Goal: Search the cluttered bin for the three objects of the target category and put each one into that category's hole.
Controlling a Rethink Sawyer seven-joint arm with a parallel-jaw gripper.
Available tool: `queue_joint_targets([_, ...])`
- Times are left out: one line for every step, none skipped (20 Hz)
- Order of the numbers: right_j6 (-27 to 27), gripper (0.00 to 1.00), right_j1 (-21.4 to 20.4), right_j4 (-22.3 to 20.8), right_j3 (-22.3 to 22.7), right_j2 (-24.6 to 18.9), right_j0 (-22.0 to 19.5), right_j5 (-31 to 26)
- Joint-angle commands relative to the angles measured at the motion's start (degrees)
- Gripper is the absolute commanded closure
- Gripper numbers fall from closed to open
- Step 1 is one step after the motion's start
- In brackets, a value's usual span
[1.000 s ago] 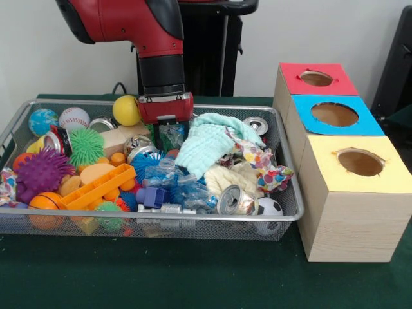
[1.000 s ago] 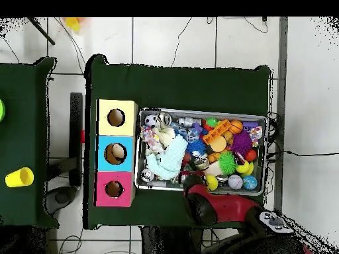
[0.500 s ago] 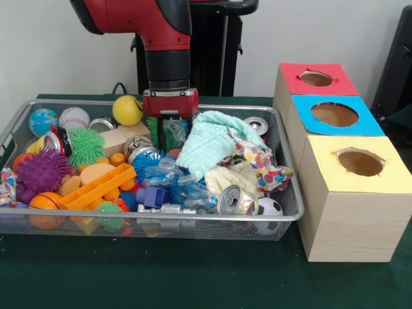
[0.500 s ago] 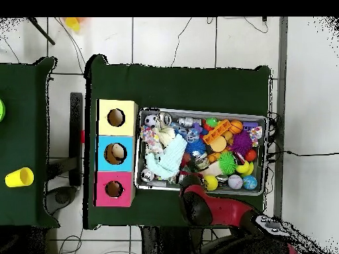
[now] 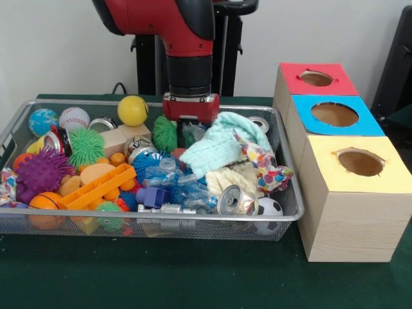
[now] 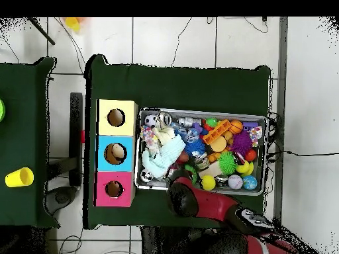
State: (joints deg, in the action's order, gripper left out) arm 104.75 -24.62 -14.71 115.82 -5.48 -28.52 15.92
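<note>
From the front, the red and black arm's gripper (image 5: pixel 190 125) is down at the back of the silver wire mesh bin (image 5: pixel 283 215), its red block sitting just beside the crumpled mint green cloth (image 5: pixel 219 143). The fingers are buried behind the cloth and a spiky green ball (image 5: pixel 165 134), so I honestly can't tell whether they're spread, pinched, or holding anything. Which category is the target isn't obvious either (the task line doesn't say). The three wooden boxes stand just beside the bin: red-topped box (image 5: pixel 317 78) at the back, blue-topped box (image 5: pixel 335 114) in the middle, yellow-topped box (image 5: pixel 360 162) nearest the camera, each with a round hole.

Overhead, the arm covers the bin's edge nearest the robot, so the gripper itself is hidden; the mint cloth (image 6: pixel 162 157) lies at the box end of the bin, with the crushed silver can (image 6: pixel 147 174) near it.

Risks as I see them: the cloth could snag and drag neighbours like the patterned fabric bundle (image 5: pixel 265 168) out of the bin, or drape over a hole's rim instead of dropping in.
</note>
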Motion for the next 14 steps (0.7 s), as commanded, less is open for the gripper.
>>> queue_joint_targets([14.0, 0.0, 7.7, 6.2, 1.1, -0.9, 5.1, 0.0])
queue_joint_targets([13.4, 0.0, 8.5, 5.8, 0.4, -1.4, 4.8, 0.3])
queue_joint_targets([13.6, 0.0, 9.4, 6.1, -0.2, -2.6, 4.5, 0.3])
queue_joint_targets([13.8, 0.0, 9.9, 6.4, -0.4, -3.1, 4.7, 1.1])
queue_joint_targets([14.2, 0.0, 9.8, 7.2, -0.6, -3.4, 5.2, 1.6])
queue_joint_targets([14.5, 0.0, 9.9, 7.5, -0.8, -4.0, 5.2, 2.2])
queue_joint_targets([14.9, 0.0, 9.6, 7.9, -0.7, -4.1, 5.6, 3.4])
queue_joint_targets([15.3, 0.0, 9.3, 8.3, -0.6, -4.2, 6.0, 4.6])
queue_joint_targets([14.9, 0.0, 8.2, 8.6, -0.4, -4.2, 6.2, 4.4])
queue_joint_targets([14.6, 0.0, 6.8, 8.6, 0.2, -4.5, 6.0, 3.7])
queue_joint_targets([14.1, 0.0, 4.8, 8.7, 1.1, -4.3, 6.0, 2.7])
queue_joint_targets([13.6, 0.0, 2.7, 8.7, 1.9, -4.1, 6.0, 1.7])
queue_joint_targets([13.3, 0.0, 0.4, 8.5, 3.2, -3.9, 5.5, 0.4])
queue_joint_targets([12.8, 0.0, -2.0, 7.8, 4.5, -4.3, 4.3, -1.0])
